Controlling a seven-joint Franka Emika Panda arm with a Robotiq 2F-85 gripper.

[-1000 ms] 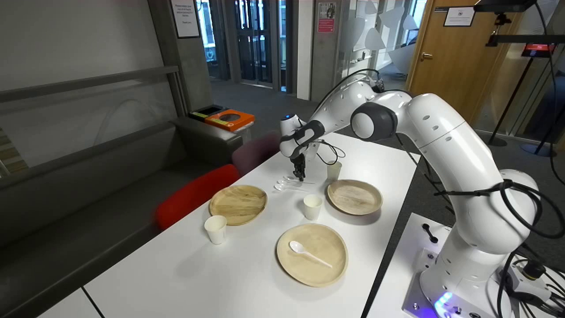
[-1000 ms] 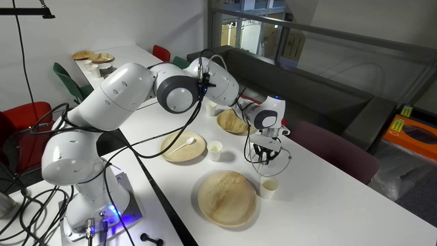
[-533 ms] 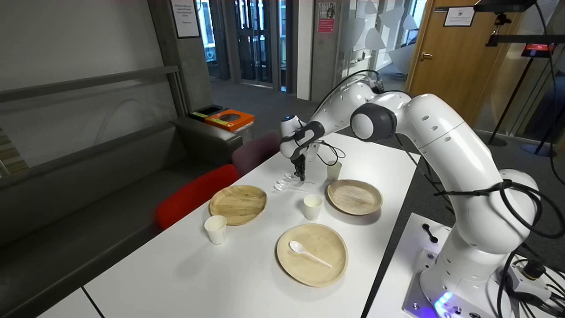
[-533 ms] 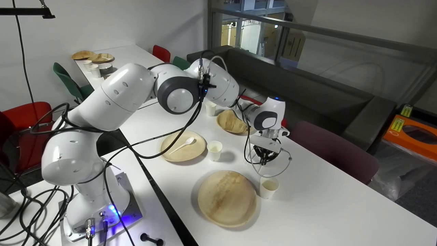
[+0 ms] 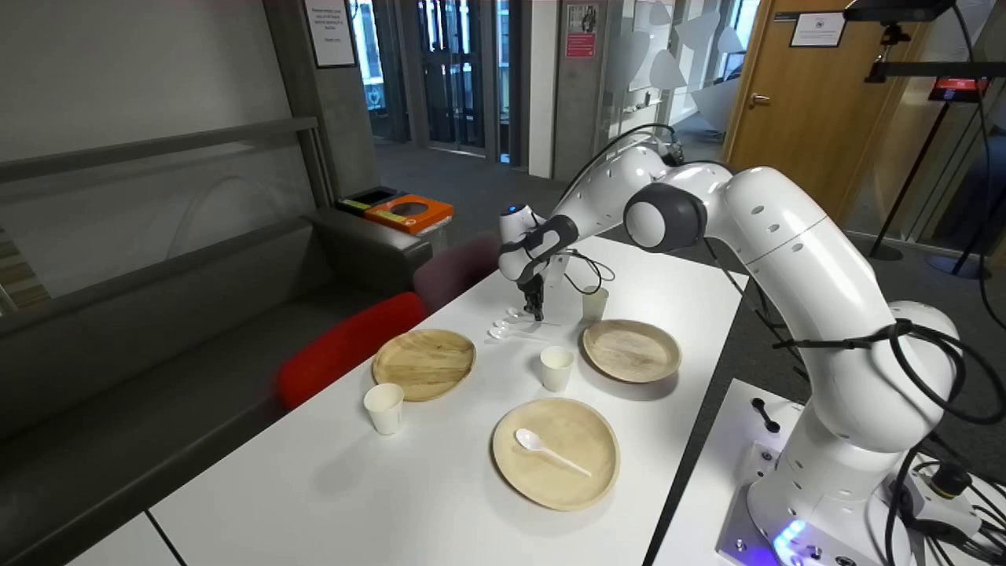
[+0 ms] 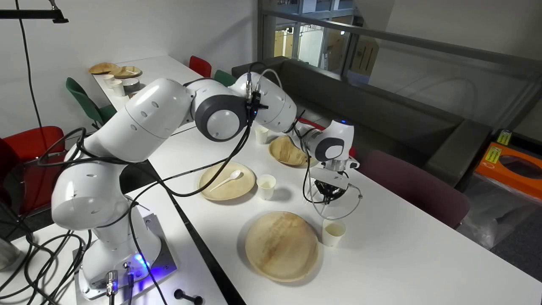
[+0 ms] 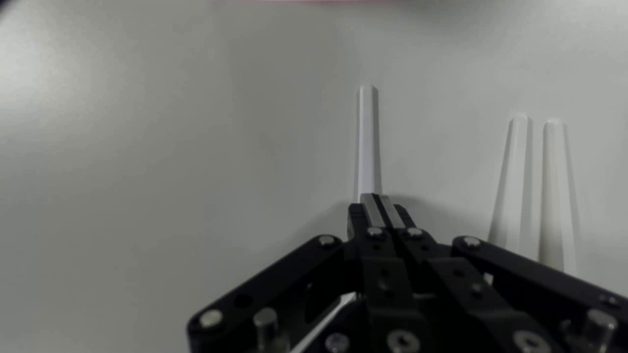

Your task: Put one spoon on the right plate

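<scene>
The right plate, a round tan dish with a raised darker rim, stands empty near the table edge on the robot's side; it also shows in an exterior view. My gripper is down at the table with its jaws closed just above the handle of a white spoon. The handle sticks out straight beyond the fingertips; the part under the jaws and the bowl are hidden in the wrist view. The gripper shows in both exterior views. Two more white spoons lie beside it.
A cup stands between gripper and right plate, touching or close to the plate. Another cup stands mid-table. A flat pale plate holds a spoon. A wooden plate and a cup stand further off.
The jaws have closed within the last second. The arm has stayed almost still. Nothing else visibly moves.
</scene>
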